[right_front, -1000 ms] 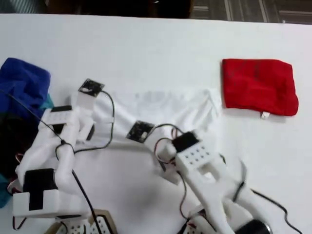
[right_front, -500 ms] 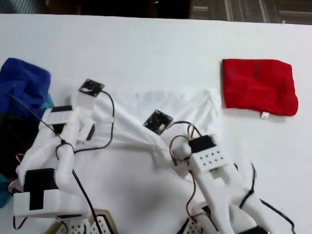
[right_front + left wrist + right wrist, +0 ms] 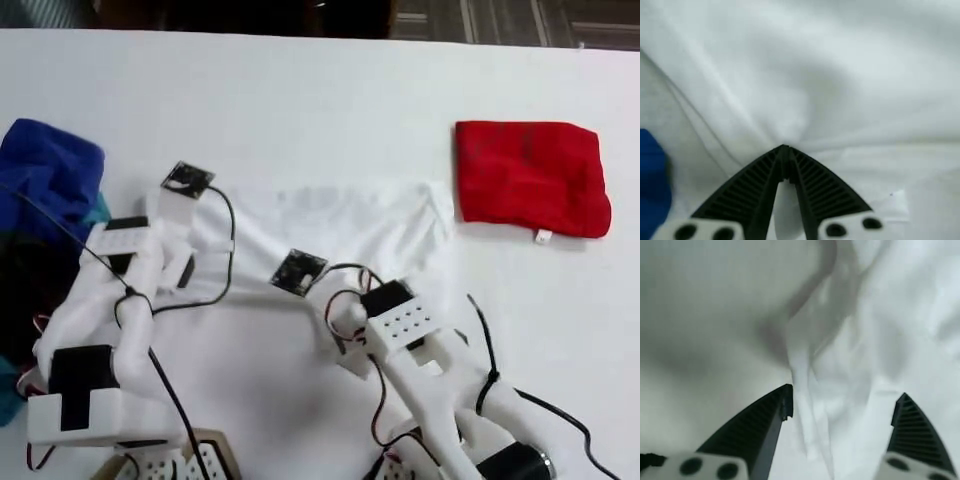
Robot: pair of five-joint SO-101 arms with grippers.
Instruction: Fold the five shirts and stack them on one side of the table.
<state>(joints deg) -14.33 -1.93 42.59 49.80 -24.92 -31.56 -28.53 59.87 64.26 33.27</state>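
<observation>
Overhead, the white shirt (image 3: 330,225) lies spread mid-table between both arms, with a folded red shirt (image 3: 530,178) just beside its right edge. On the left wrist, the left gripper (image 3: 784,149) pinches the white shirt tight. On the right wrist, the right gripper (image 3: 845,395) gapes wide around a raised fold.

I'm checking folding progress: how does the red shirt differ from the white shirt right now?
The red shirt is folded into a compact rectangle; the white shirt lies spread and wrinkled. The red shirt sits untouched toward the right; the white shirt lies between the arms, where the left gripper has its jaws shut on it and the right gripper is open over a ridge of it. Both rest on the table.
</observation>
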